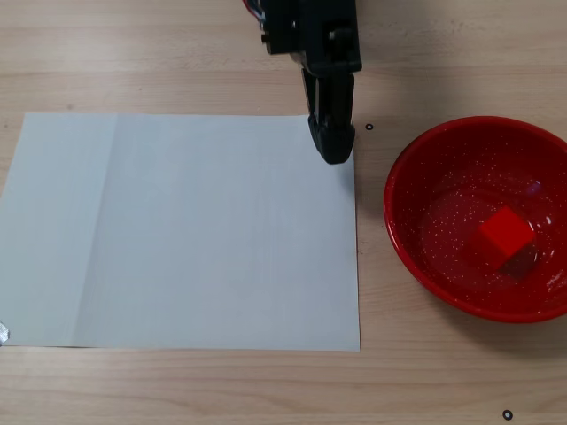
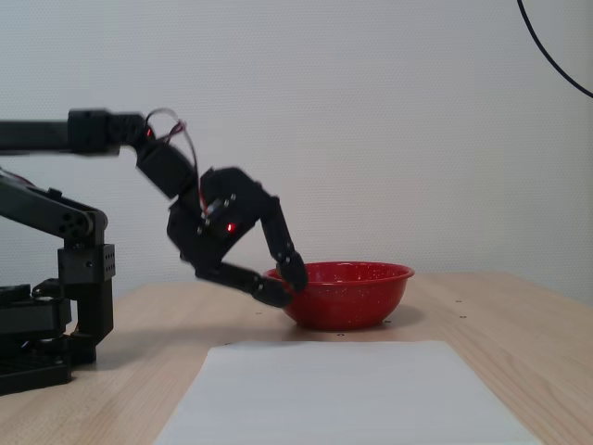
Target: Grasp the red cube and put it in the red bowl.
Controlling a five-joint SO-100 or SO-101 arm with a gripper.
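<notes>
The red cube (image 1: 507, 234) lies inside the red bowl (image 1: 400, 181), right of the bowl's middle, tilted on the sloping floor. In the side fixed view the bowl (image 2: 347, 297) hides the cube. My black gripper (image 1: 333, 152) hovers at the top right corner of the white sheet, left of the bowl. In the side fixed view the gripper (image 2: 289, 286) is just left of the bowl's rim, low over the table. Its fingertips nearly meet and hold nothing.
A white paper sheet (image 1: 177, 230) covers the table's left and middle; it also shows in the side fixed view (image 2: 343, 389). Small black rings lie at the sheet's corner (image 1: 369, 127) and the front edge (image 1: 507, 413). The arm's base (image 2: 46, 315) stands at the left.
</notes>
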